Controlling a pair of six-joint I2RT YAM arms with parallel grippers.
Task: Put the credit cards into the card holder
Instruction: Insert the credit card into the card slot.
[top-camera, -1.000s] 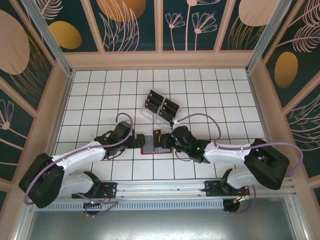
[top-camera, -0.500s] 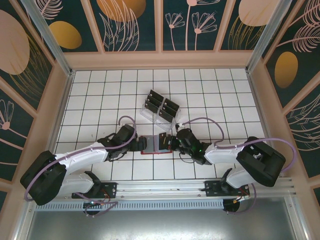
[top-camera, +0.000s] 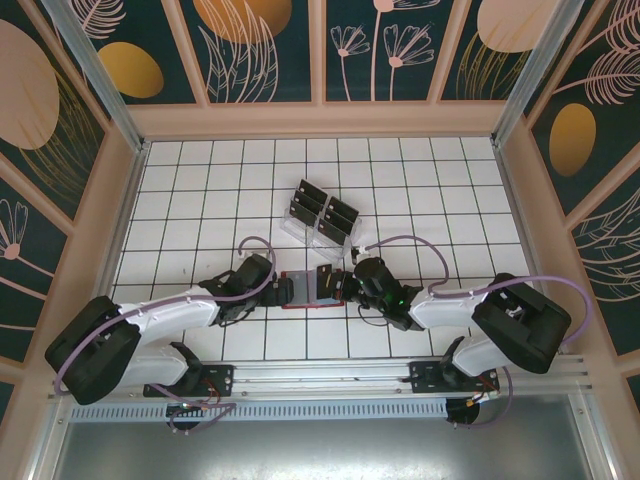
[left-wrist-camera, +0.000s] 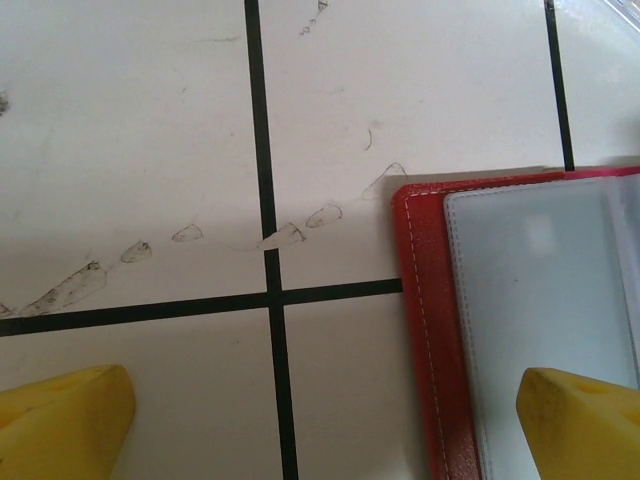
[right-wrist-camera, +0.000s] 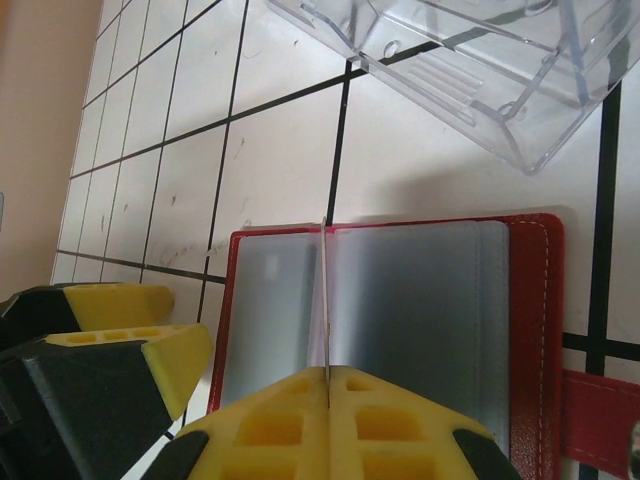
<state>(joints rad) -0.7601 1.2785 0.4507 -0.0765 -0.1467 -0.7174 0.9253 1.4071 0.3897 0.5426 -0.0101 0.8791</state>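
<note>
Card holder lies open on the tabletop, at 6 o'clock from the clear rack. At its 3 o'clock, the right end effector pinches one credit card on edge. At 9 o'clock, the left end effector is wide apart. Next, the card likely needs sliding into a pocket.

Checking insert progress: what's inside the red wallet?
Red wallet lies open: grey-blue pockets look empty. Right tool holds a card edge-on over them. Near edge covered by the tool.
</note>
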